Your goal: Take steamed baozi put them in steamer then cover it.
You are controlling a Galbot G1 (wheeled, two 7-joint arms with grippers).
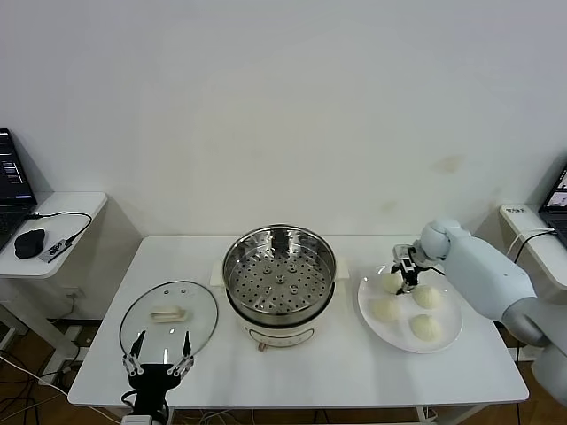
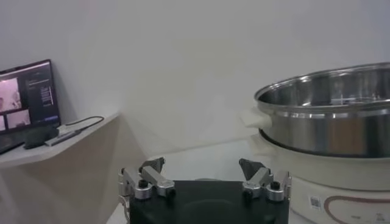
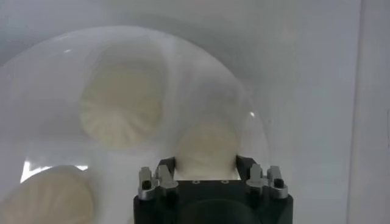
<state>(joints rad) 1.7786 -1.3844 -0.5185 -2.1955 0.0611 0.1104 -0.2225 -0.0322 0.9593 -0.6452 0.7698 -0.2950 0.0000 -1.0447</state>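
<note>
Nearest you, your left hand (image 1: 159, 364) hovered with fingers spread over the glass lid (image 1: 168, 317) on the worktop (image 1: 354, 363). The steamer (image 1: 279, 274) stood empty at centre. Beyond, your right hand (image 3: 206, 165) pressed against one baozi (image 3: 206, 149) on the plate (image 1: 447, 341), its fingers partly hiding it; whether it was gripped is hard to tell.

Head camera looks down over the table (image 1: 354, 363) — wrist cameras sit low and close, each sharing part of it.

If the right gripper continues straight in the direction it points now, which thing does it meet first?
Most likely the baozi lying between the fingers of the right gripper, on the white plate. Its fingers appear to flank this bun. Under the bun comes the plate itself; depth is hard to judge.
</note>
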